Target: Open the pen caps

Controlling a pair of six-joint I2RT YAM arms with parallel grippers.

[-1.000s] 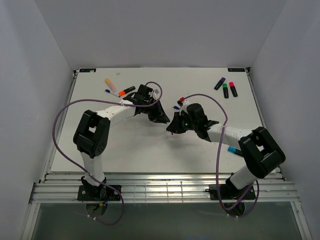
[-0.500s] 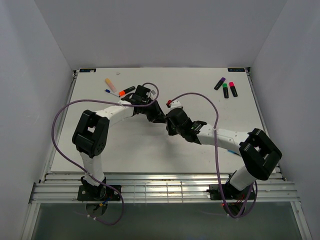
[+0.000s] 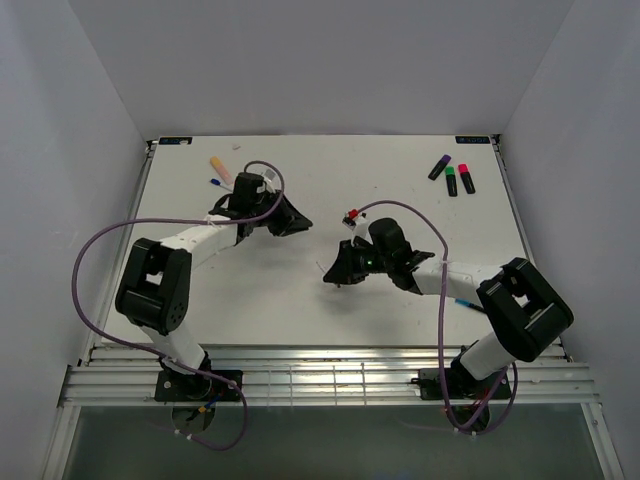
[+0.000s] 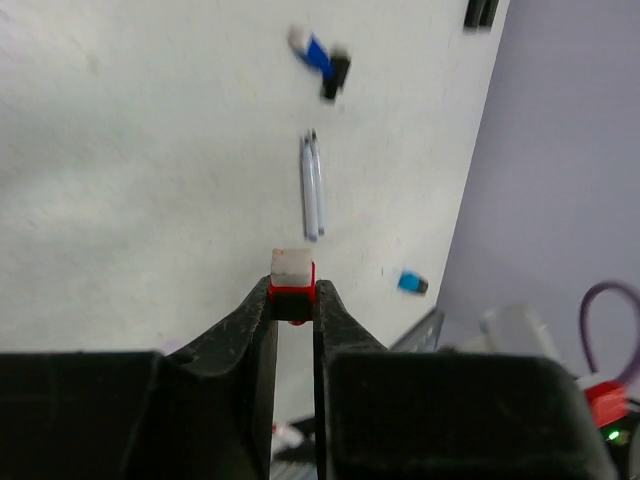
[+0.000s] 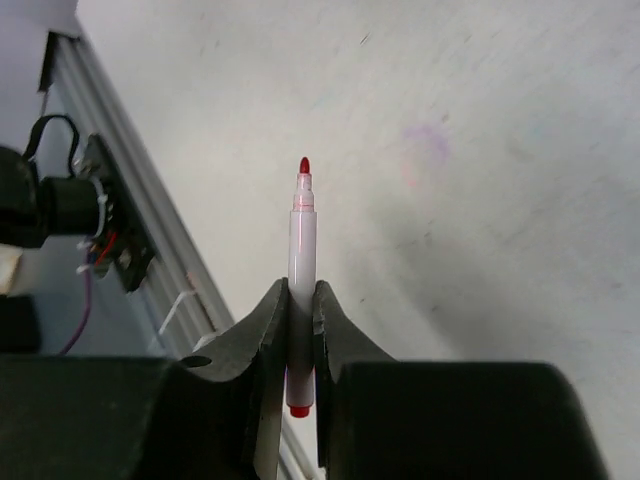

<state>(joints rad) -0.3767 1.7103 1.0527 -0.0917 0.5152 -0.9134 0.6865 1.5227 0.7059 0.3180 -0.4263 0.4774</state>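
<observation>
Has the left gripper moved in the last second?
Yes: the left gripper, holding the red cap, has pulled leftward, nearer the peach highlighter, away from the right gripper.

**Right end effector, pen pinched upright**
The end effector (image 5: pixel 300 300) has both fingers closed tight on a thin white pen (image 5: pixel 303 225). Its red tip is bare and points away up the view, and a red butt end shows low between the fingers. The pale bench (image 5: pixel 500 120) lies beyond, with a faint purple smudge (image 5: pixel 425 148) on it. A metal rail (image 5: pixel 150 240) runs along the bench's left edge.
</observation>
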